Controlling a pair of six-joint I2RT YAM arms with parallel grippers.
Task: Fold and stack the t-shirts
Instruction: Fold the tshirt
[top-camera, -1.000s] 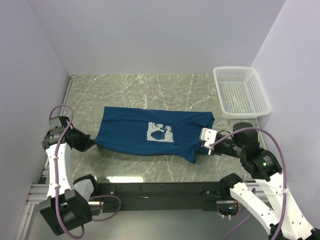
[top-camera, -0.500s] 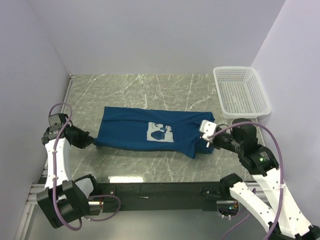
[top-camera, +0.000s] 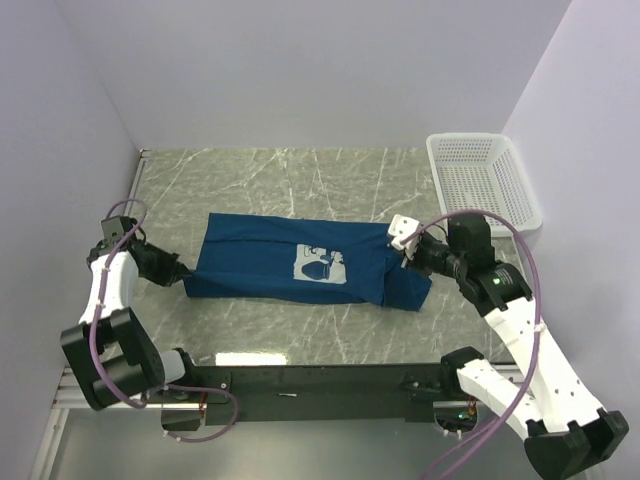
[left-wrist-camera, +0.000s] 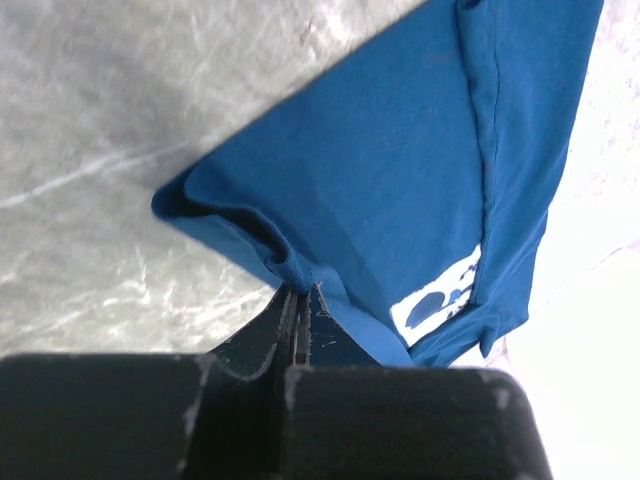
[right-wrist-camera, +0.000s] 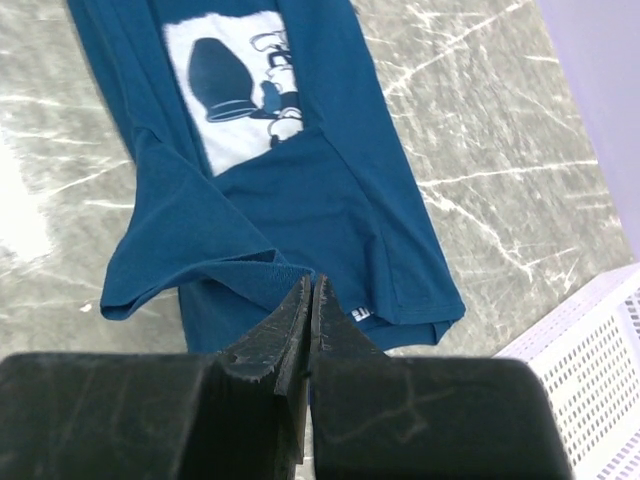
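One t-shirt (top-camera: 250, 265), cartoon print (right-wrist-camera: 235, 85), tiny illegible hem label (right-wrist-camera: 361, 313)

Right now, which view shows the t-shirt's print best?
The right wrist view: the print on the t-shirt is large and clear there. The top external view shows it small; the left wrist view only part.

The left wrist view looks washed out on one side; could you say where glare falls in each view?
Left wrist: the table blows out white right of the t-shirt. Right wrist: bright patch at the frame's left edge. Top external: small reflection near the front edge.
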